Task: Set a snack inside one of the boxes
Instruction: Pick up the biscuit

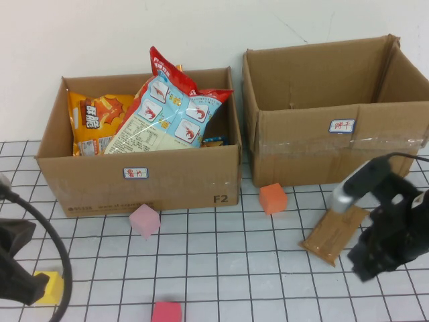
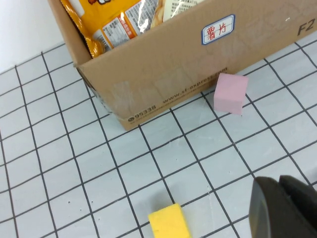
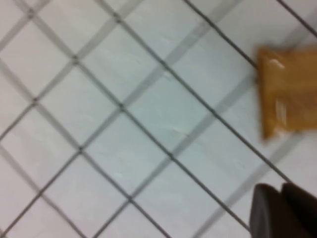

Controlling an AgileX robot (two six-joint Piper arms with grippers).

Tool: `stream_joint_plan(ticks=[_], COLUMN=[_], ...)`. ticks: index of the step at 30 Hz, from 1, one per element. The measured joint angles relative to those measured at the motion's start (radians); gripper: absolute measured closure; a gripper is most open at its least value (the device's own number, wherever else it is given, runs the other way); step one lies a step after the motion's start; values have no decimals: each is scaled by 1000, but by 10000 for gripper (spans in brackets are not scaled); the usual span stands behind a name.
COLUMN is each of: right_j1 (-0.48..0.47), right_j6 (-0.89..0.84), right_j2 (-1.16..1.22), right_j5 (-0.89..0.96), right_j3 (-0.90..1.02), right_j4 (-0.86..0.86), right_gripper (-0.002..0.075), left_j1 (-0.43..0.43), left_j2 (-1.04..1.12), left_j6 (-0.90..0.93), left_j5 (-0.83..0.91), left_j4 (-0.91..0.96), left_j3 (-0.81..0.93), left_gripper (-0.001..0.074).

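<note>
A flat brown snack packet (image 1: 334, 234) lies on the gridded table in front of the empty right cardboard box (image 1: 335, 144). It also shows in the right wrist view (image 3: 290, 94). My right gripper (image 1: 367, 263) hovers just right of and nearer than the packet, shut and empty (image 3: 280, 208). The left cardboard box (image 1: 141, 178) holds an orange chip bag (image 1: 99, 121) and a blue and red shrimp-snack bag (image 1: 167, 111). My left gripper (image 1: 17, 282) is at the near left, shut and empty (image 2: 280, 206), away from the boxes.
Foam cubes lie on the table: an orange one (image 1: 273, 198) by the right box, a pink one (image 1: 145, 221) in front of the left box, a yellow one (image 1: 50, 287) beside my left gripper, and a red one (image 1: 166, 312) at the front edge.
</note>
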Motion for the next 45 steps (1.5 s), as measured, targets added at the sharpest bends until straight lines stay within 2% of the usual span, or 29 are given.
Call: stream_joint_plan(ticks=[3, 5, 8, 11, 15, 23, 31, 38, 45], right_j1=[-22, -39, -47, -47, -47, -47, -11, 46, 56], right_j6=[219, 358, 478, 547, 599, 795, 813, 814, 902], right_j2=[0, 2, 20, 66, 133, 270, 343, 380, 384], right_j5=[17, 12, -5, -55, -91, -118, -122, -45, 111], right_j3=[-18, -19, -27, -46, -94, -216, -289, -341, -351], right_j4=[-75, -87, -82, -57, -11, -2, -47, -264, -508], right_gripper=[573, 412, 177, 76, 43, 35, 34, 34, 34], left_j1=[0, 0, 0, 0, 0, 0, 0, 0, 0], left_j2=[-4, -4, -4, -4, -4, -4, -4, -4, -4], left_j6=[0, 0, 0, -2, -2, -3, -3, -3, -6], left_j5=[2, 4, 6, 6, 10, 51, 79, 79, 83], left_j4=[-2, -15, -56, -101, -120, -132, -135, -136, -136], left_j3=[0, 1, 2, 2, 4, 4, 4, 4, 4], left_gripper=[736, 736, 736, 736, 736, 736, 736, 736, 736])
